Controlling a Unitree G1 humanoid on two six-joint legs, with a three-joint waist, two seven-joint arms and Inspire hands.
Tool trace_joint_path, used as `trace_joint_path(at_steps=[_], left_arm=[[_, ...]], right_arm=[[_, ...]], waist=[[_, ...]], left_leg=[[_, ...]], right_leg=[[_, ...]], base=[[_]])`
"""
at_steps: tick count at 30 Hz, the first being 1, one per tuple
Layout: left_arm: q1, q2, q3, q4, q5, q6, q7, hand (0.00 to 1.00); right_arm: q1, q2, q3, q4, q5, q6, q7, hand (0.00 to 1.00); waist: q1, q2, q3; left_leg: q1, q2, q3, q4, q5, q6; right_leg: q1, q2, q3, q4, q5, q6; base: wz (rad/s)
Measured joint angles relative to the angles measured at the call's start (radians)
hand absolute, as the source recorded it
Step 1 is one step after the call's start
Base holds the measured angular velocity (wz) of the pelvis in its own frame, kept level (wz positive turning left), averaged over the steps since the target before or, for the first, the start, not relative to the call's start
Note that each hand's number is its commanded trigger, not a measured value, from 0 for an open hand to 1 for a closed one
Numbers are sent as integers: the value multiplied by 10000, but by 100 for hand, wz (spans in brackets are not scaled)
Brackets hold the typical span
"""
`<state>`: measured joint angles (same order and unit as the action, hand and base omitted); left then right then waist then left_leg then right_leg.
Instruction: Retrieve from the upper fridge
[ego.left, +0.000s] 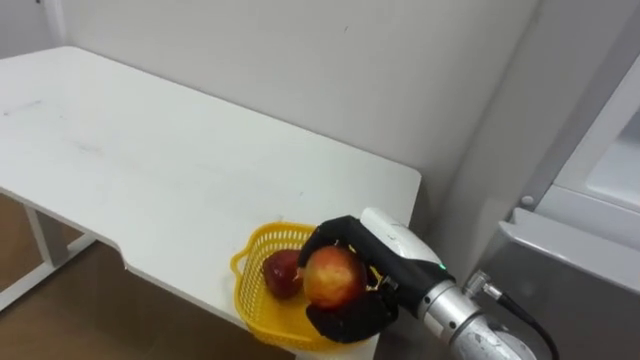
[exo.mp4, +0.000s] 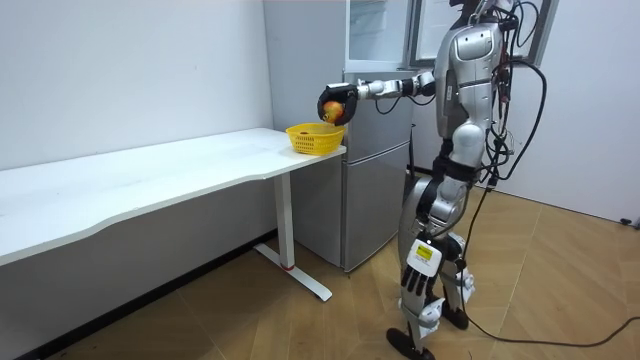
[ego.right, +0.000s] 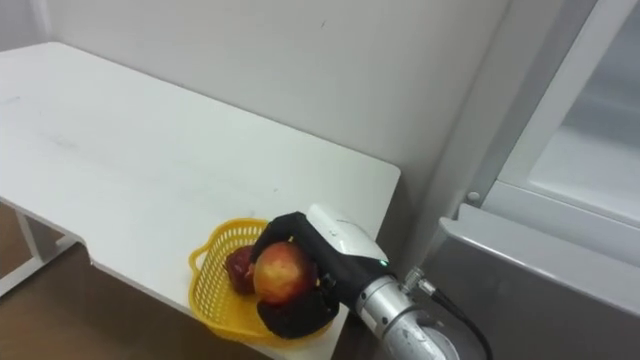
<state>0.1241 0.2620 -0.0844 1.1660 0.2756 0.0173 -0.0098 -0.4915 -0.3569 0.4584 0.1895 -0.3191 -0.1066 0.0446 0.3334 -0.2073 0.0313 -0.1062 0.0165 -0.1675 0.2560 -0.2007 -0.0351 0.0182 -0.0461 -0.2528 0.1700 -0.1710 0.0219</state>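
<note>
A long white counter (ego.left: 150, 170) runs along the wall from the left, and at its right end, close to the corner, sits a yellow mesh basket (ego.left: 252, 250). Inside the basket lies a dark red fruit (ego.left: 282, 273). Just right of it and partly over the basket is the task's thing, a red and yellow apple (ego.left: 333, 277), held clear of the basket floor. The right robot hand (ego.left: 352, 312) is clamped on this apple, with dark fingers curled over its top and the thumb side wrapped beneath. Its arm comes in from the lower right. Further right stands the grey fridge (ego.left: 570, 270), its upper compartment (ego.left: 612, 165) open. In the room view the robot stands upright in front of the fridge, right arm stretched out toward the counter's end
</note>
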Motion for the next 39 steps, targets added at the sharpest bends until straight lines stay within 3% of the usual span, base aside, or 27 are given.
trace_joint_path(at_steps=[4,11,13,14,15,16,30,39], left_arm=[[-4,-2,-188,3,1,-1,14,0],[-12,-1,-186,4,0,-2,77,0],[-13,-2,-186,4,1,-2,73,0],[-13,-2,-186,-12,1,-1,70,0],[-13,-2,-186,-26,2,-1,70,0],[-14,-3,-185,-48,4,1,66,0],[-4,-8,-175,-161,4,64,75,0],[-66,-9,-91,-307,5,55,70,0]], right_arm=[[0,6,0,41,1,0,0,100],[0,84,0,141,75,0,0,100],[0,83,0,242,90,0,-1,74],[0,83,0,336,87,0,-1,29],[0,83,0,364,87,2,-1,3],[0,83,-1,372,87,5,-1,0],[-19,115,-93,331,53,20,-2,0],[-21,155,-137,333,193,-16,-350,0]], waist=[[7,24,62],[13,-34,49],[3,-38,47],[3,-38,47],[3,-38,47],[1,-40,45],[-2,4,76],[-1,-34,45]], left_leg=[[-37,-8,-10,-40,-1,0],[-68,-12,-9,-28,0,2],[-80,-16,-9,-17,0,2],[-91,-19,-10,-11,0,2],[-103,-20,-10,-8,0,3],[-134,-21,-10,0,0,3],[-228,-46,-40,120,-1,2],[-268,-51,-55,200,-1,1]], right_leg=[[-32,-3,6,-1,0,0],[-92,-11,5,1,0,0],[-91,-15,0,2,0,0],[-94,-17,1,2,0,0],[-106,-19,1,2,0,0],[-140,-19,3,2,0,0],[-143,-22,0,7,0,0],[-141,-20,-51,1,3,-4]], base=[[0],[0],[0],[0],[0],[0],[1],[0]])
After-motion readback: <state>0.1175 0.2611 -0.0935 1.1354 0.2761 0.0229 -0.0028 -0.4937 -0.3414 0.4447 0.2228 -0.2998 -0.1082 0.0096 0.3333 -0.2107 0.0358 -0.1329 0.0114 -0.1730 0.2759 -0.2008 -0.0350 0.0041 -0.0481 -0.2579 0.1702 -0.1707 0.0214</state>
